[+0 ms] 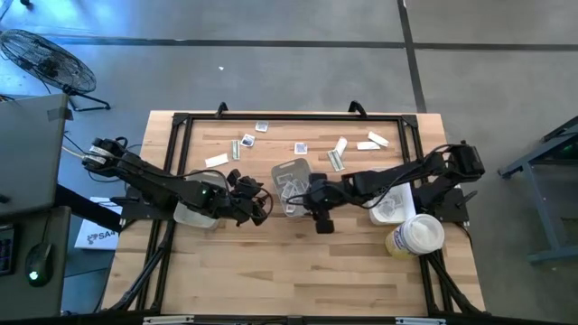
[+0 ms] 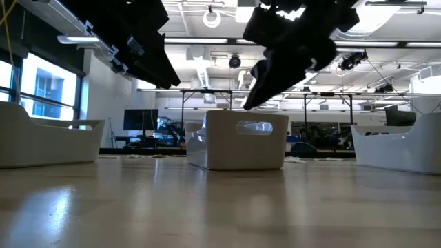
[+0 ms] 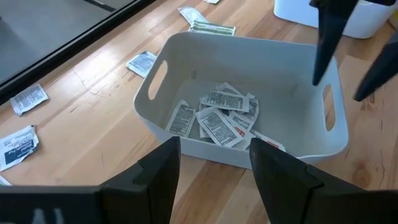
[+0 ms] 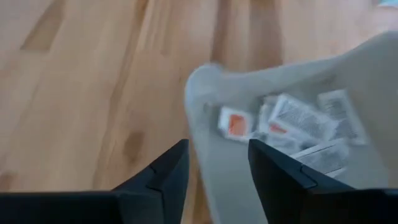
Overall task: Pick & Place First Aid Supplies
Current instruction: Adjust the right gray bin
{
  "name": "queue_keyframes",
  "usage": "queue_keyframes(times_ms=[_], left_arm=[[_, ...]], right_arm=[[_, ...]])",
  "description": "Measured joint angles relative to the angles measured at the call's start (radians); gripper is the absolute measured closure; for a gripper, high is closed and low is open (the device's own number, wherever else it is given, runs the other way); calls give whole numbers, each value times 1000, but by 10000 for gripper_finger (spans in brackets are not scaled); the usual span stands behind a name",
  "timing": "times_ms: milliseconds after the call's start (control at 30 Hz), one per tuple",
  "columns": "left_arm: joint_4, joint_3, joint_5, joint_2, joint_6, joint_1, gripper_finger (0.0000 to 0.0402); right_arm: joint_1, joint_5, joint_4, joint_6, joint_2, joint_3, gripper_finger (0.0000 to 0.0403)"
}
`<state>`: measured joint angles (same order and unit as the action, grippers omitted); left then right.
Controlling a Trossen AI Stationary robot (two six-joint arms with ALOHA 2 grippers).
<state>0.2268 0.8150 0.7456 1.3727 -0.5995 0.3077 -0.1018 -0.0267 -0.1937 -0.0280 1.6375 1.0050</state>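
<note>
Right gripper (image 4: 214,180) over near rim of grey tray (image 3: 292,140), fingers spread, empty; left gripper (image 3: 214,180) beside it, also wide, empty. Inside — heap of square sachets (image 3: 217,118): light, flat, limp, probably slick, best pinched at an edge. Farther off — more packets (image 1: 339,153) scattered along table's (image 1: 271,271) far edge.
</note>
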Motion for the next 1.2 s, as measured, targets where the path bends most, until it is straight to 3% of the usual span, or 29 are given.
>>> queue_keyframes(times_ms=[233, 967, 1200], left_arm=[[1, 0, 4, 0, 0, 0, 211], [8, 0, 8, 0, 0, 0, 212], [8, 0, 8, 0, 0, 0, 211]], right_arm=[[6, 5, -174, 10, 14, -2, 239], [-26, 349, -95, 211, 18, -1, 258], [-38, 315, -56, 199, 11, 30, 256]])
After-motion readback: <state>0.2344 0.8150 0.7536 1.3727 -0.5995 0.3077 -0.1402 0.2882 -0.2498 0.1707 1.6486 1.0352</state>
